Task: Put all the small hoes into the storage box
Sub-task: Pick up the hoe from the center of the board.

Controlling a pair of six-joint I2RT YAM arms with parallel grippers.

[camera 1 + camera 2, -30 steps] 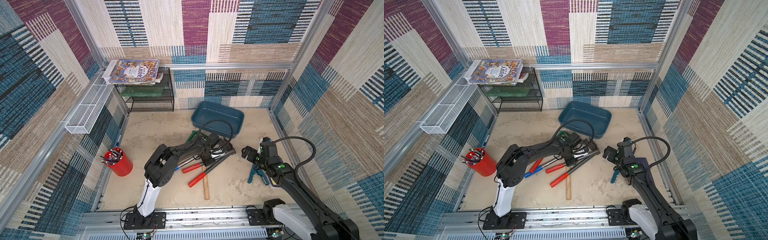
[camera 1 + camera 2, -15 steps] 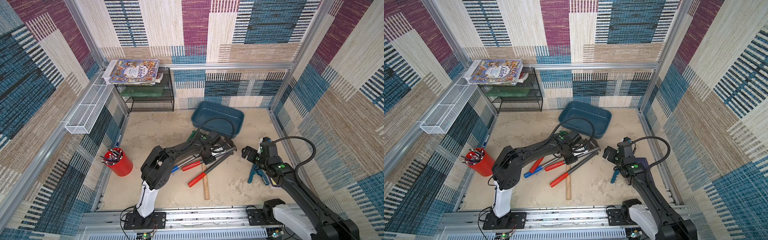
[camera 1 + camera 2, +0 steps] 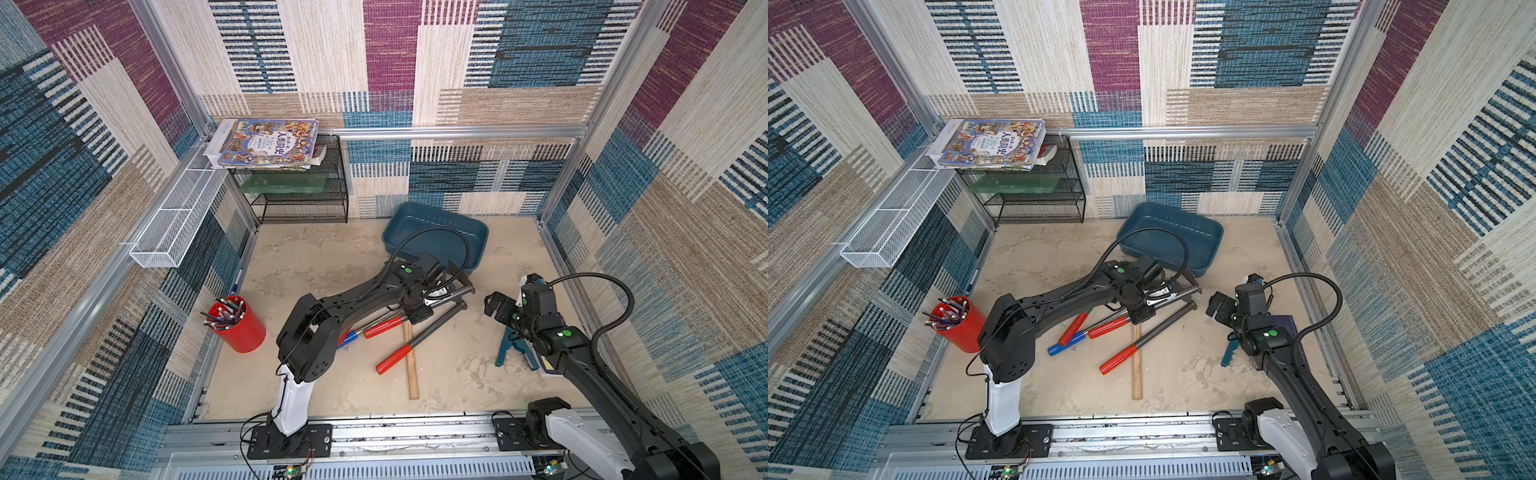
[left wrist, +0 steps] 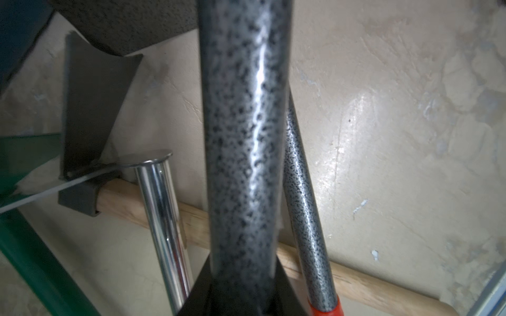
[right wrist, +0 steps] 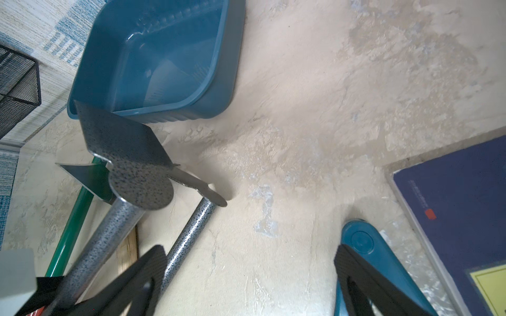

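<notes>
The small hoe [image 3: 453, 293] has a speckled grey shaft [image 4: 243, 123], a red grip and a dark blade [image 5: 120, 142]. My left gripper [image 3: 417, 313] is shut on its shaft [image 3: 1183, 293], and the blade end hangs a little above the table beside the near wall of the storage box [image 3: 465, 259]. The storage box is a dark teal tub [image 3: 1204, 232] with nothing in it [image 5: 164, 54]. My right gripper [image 3: 498, 305] is open over bare table to the right of the hoe's head, nothing between its fingers [image 5: 249, 254].
A second red-gripped grey tool [image 3: 424, 336], a wooden handle [image 3: 411, 370] and a green-handled tool [image 5: 74, 224] lie under and beside the hoe. Teal pliers [image 3: 511, 345] and a navy book [image 5: 451, 205] lie by my right arm. A red pen cup [image 3: 237, 328] stands left, a black rack [image 3: 299, 195] behind.
My left gripper has lifted the hoe's head slightly and carried it a little toward the storage box. The right arm has not moved.
</notes>
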